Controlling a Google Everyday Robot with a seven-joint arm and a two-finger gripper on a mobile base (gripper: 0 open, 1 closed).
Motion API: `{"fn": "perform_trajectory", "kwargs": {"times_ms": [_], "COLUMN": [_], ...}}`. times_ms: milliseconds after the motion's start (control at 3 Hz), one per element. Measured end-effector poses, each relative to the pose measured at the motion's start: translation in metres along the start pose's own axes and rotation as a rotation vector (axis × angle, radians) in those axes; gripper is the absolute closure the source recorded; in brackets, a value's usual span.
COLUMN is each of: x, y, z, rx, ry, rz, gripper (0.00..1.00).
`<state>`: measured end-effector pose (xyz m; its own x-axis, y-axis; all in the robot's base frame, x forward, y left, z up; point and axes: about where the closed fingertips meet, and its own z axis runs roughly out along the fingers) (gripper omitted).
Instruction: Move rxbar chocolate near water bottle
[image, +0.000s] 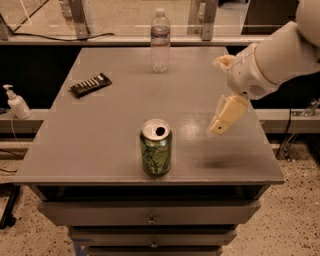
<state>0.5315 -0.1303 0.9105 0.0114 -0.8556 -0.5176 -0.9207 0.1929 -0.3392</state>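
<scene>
The rxbar chocolate (90, 84) is a flat black wrapper with pale stripes, lying on the left part of the grey table (115, 145). The water bottle (160, 41) stands upright at the far middle edge, clear with a white cap. My gripper (218, 96) hangs over the right side of the table, far from both, at the end of a white arm (272, 57). Its cream fingers (227, 114) are spread apart and hold nothing.
A green soda can (156, 147), opened, stands upright near the front edge. A small white pump bottle (16, 102) sits on a ledge left of the table. Drawers (150, 219) run below the tabletop. A railing crosses behind the table.
</scene>
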Motion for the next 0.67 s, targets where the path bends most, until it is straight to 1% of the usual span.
{"fn": "perform_trajectory", "kwargs": {"times_ms": [333,667], "x": [-0.0112,-0.0114], "y": [-0.0133,-0.0131], "z": [0.039,0.0388], "rx": [0.006,0.006], "ry": [-0.119,-0.118], "rz": [0.052,0.051], "gripper": [0.0,0.0]}}
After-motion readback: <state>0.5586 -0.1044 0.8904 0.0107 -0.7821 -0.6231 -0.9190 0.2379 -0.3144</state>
